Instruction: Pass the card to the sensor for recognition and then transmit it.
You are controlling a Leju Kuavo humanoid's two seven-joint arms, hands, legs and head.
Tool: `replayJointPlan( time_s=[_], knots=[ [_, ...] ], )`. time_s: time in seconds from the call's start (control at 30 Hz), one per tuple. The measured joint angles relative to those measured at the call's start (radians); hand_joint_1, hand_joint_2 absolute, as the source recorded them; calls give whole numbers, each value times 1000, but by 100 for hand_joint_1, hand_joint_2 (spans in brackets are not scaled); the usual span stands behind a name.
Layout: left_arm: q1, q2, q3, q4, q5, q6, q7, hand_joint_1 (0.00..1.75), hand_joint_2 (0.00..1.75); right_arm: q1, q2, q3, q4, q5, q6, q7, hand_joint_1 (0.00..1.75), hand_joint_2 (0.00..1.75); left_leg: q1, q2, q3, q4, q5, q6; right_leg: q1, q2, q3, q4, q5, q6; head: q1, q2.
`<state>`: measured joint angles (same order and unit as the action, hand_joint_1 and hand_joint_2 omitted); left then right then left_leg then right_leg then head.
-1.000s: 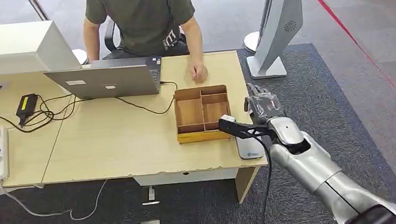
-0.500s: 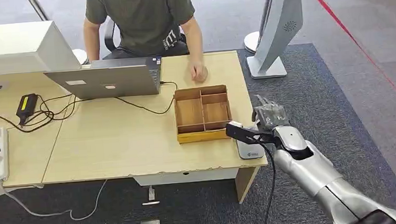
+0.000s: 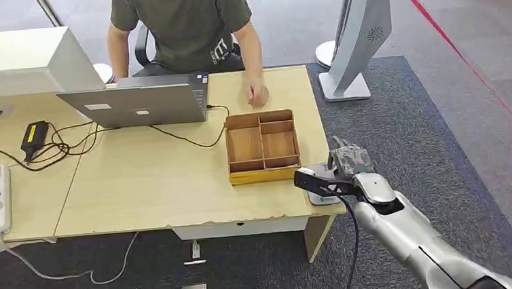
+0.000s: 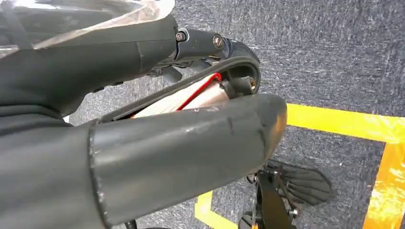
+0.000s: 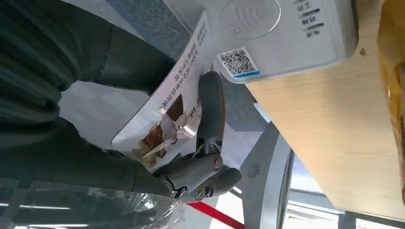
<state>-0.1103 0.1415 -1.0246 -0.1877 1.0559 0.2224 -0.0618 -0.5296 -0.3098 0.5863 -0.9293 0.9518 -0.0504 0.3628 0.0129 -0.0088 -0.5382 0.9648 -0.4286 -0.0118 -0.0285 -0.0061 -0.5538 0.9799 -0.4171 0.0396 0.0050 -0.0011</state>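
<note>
White, one card (image 5: 165, 112) is gripped by the right hand (image 3: 348, 160), just beside one grey sensor (image 5: 267, 33); the left hand's state cannot be told.

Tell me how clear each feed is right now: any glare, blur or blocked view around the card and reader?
Head view: evenly lit and sharp, but the right hand covers much of the reader. Right wrist view: the card and reader print is sharp, with a small glare patch on the card's picture; crinkled plastic wrap reflects light. Left wrist view: the hand's grey cover blocks most of it, close and soft.
</note>
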Motion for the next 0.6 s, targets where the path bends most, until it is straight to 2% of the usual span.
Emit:
replayJointPlan(
  time_s=[0.6],
  knots=[
    [0, 0, 8, 0, 11, 2, 11, 0, 0, -6, 25, 0, 27, 17, 21, -12, 175, 175, 0, 2, 3, 0, 0, 0, 0, 1, 3, 0, 1, -1, 0, 0]
  ],
)
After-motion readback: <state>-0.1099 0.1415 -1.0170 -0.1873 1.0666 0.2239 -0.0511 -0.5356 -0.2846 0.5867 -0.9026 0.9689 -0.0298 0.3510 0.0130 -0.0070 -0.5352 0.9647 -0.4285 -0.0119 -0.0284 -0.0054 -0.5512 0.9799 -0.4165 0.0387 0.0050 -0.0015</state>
